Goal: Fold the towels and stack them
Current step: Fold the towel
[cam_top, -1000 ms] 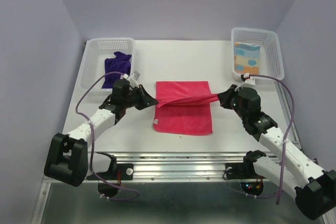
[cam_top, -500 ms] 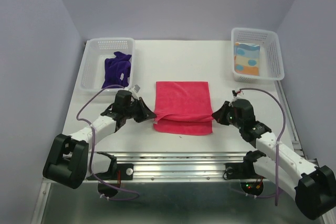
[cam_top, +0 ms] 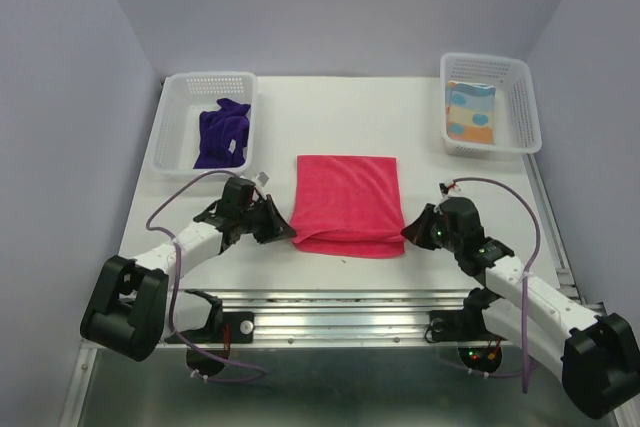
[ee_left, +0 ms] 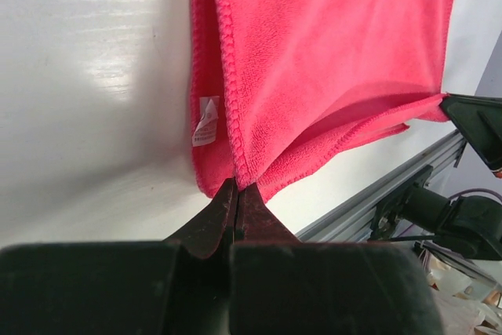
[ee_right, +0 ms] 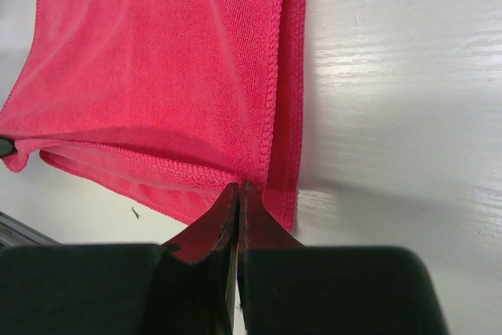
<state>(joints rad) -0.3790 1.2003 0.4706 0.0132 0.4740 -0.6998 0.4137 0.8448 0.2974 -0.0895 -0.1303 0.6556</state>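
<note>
A white surface (cam_top: 340,117), closed in by pale lilac walls (cam_top: 340,7), carries a mesh basket at each far corner: the left basket (cam_top: 170,127) holds a crumpled purple towel (cam_top: 222,132), and the right basket (cam_top: 525,107) holds a folded orange towel (cam_top: 470,112) with blue blotches. The pink towel (cam_top: 345,197) lies mid-surface, doubled over, its upper layer gaping slightly above the lower at the near edge, with a small white tag (ee_left: 206,121) on the lower layer; the left jaws and right jaws, each pressed together, pinch its near left and near right corners. Those corners vanish between the jaws, and the basket walls partly hide the other two towels.
</note>
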